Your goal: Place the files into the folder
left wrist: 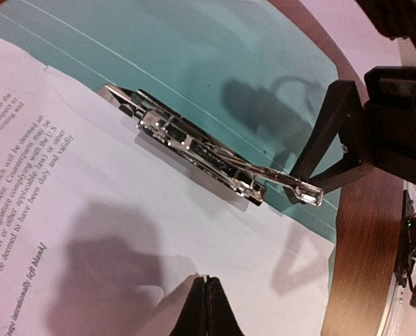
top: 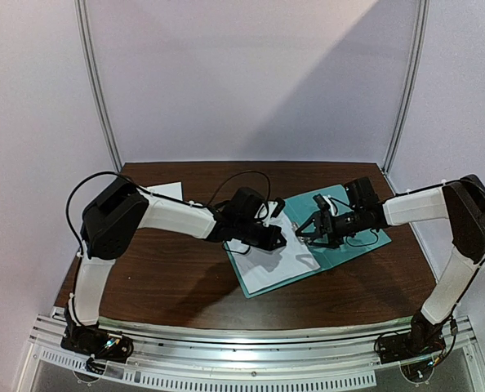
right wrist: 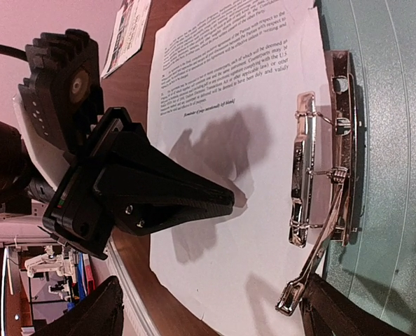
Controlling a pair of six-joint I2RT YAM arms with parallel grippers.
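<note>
**Desk:** Where's the paperwork?

**Photographer:** The text sheet [right wrist: 222, 133] lies on the open folder [left wrist: 194, 49]. Its edge is at the metal clip [left wrist: 194, 143], just ahead of the left claw [left wrist: 206, 308]. That claw is closed on nothing, tip down at the page, seemingly pinning it so it can't slide.

**Desk:** And the right claw?

**Photographer:** The right claw [top: 306, 234] is spread wide and gripping nothing, with the clip's raised lever [right wrist: 320, 259] between its fingers. It looks set to work that lever.

**Desk:** The second file?

**Photographer:** The picture sheet [top: 165, 190] sits on the bench [top: 169, 269], well behind the left claw and outside the folder
</note>
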